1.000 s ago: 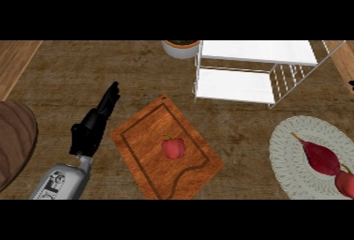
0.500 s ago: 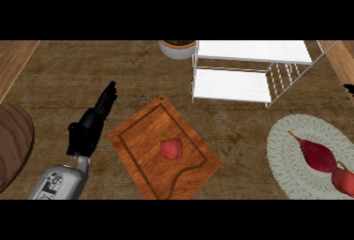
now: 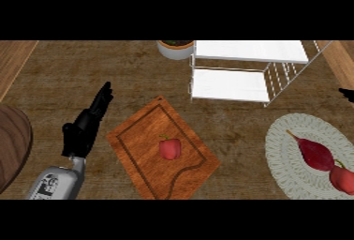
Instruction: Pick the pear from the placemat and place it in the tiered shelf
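Observation:
A round pale patterned placemat (image 3: 290, 168) lies at the right. On it are a dark red tapered fruit (image 3: 316, 153) and a lighter red rounded one with a stem (image 3: 341, 178), cut by the view's edge; I cannot tell which is the pear. The white wire tiered shelf (image 3: 239, 84) stands at the back, right of centre. My left hand (image 3: 81, 131) rests open on the counter at the left, fingers straight, far from the placemat. Only a black tip of my right hand (image 3: 346, 94) shows at the right edge, beside the shelf.
A wooden cutting board (image 3: 149, 173) lies in the middle with a red bell pepper (image 3: 169, 148) on it. A small pot (image 3: 175, 48) stands left of the shelf. A dark brown round object (image 3: 10, 145) sits at the left edge. Lighter wood borders the counter at both back corners.
Everything has drifted slightly left in the view. The black tip at the right edge has come a little lower and further in. The left hand keeps its pose.

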